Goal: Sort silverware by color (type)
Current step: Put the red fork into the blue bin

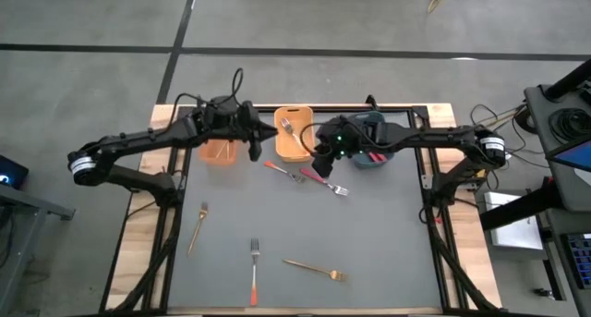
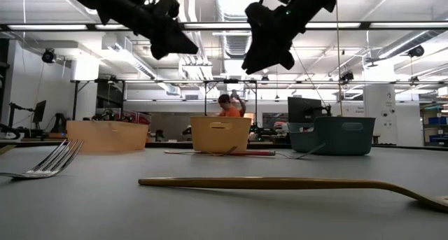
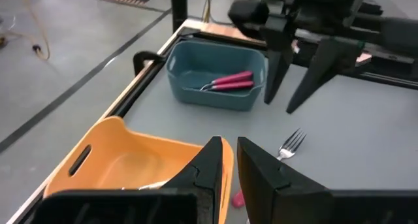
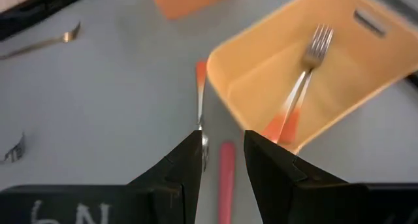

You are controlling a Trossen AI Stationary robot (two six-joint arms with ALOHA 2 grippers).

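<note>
Pink fork: a red-pink handled fork [image 1: 323, 180] is lying on the grey table [image 1: 369, 252], just under the right gripper [image 1: 322, 161]. In the right wrist view its handle [image 4: 226, 178] is showing in the gap between the two fingers.
Long way: it is running slantwise, tines pointing away from the bins.
Right gripper: it is hanging above the fork, fingers a little apart and holding nothing. It is the nearer one, I think.
Left gripper: it [image 1: 255, 143] is waiting between the light orange bin [image 1: 220, 152] and the yellow-orange bin [image 1: 295, 145]. Its fingers are nearly closed and holding nothing.
In the way: an orange handled fork [image 1: 282, 171] is lying very close beside the pink one. The fingers could bump it.
Blue bin: this bin [image 3: 215, 77] is already holding pink forks [image 3: 228, 81], so I think this one goes there.
Other forks: two gold forks [image 1: 197, 226] [image 1: 315, 269] and one orange fork [image 1: 253, 271] are lying well apart, nearer the front.
</note>
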